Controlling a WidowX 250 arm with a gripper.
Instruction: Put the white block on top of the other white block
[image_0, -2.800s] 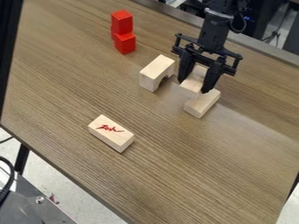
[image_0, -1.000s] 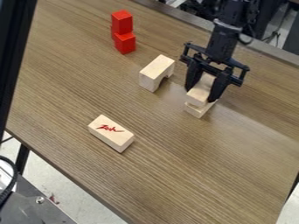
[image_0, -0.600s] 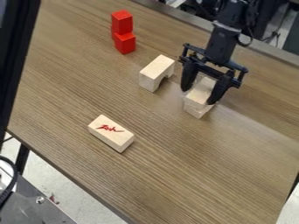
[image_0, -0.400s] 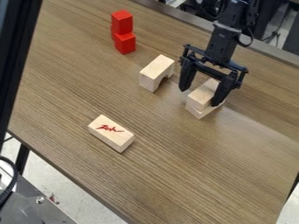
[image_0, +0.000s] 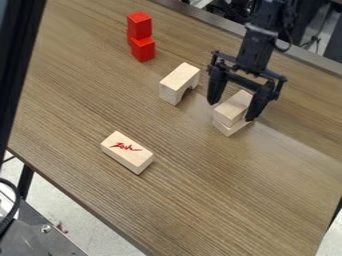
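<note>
"Claw (image_0: 232, 110) first, please: where is it, and is it gripping anything?"

"It points down over the lower pale wooden block (image_0: 228, 129). Its two black fingers are spread and pinch nothing."

"And the block to be stacked?"

"The upper pale wooden block (image_0: 233, 106) rests on the lower one, between the spread fingers, its long side running roughly along the lower block's, from lower left to upper right in the view. One finger stands at each long side. The left-hand one in the view is clear of the wood; the right-hand one is so close that I cannot tell whether it touches."

"So what does the next move turn on?"

"That close finger, I would say. The stack looks made, so what remains is probably a straight lift away. A sideways drift across the blocks' long axis could nudge the upper one off."

"What else lies around the lower block?"

"Up and to its left, an arch-shaped wooden block (image_0: 178, 80). Farther that way, an upper red cube (image_0: 139, 25) sits over a lower red cube (image_0: 143, 49). Down and to its left, a wooden block with red marking (image_0: 127, 152) lies flat. All share the wood-grain table (image_0: 200, 200) beneath it."
</note>
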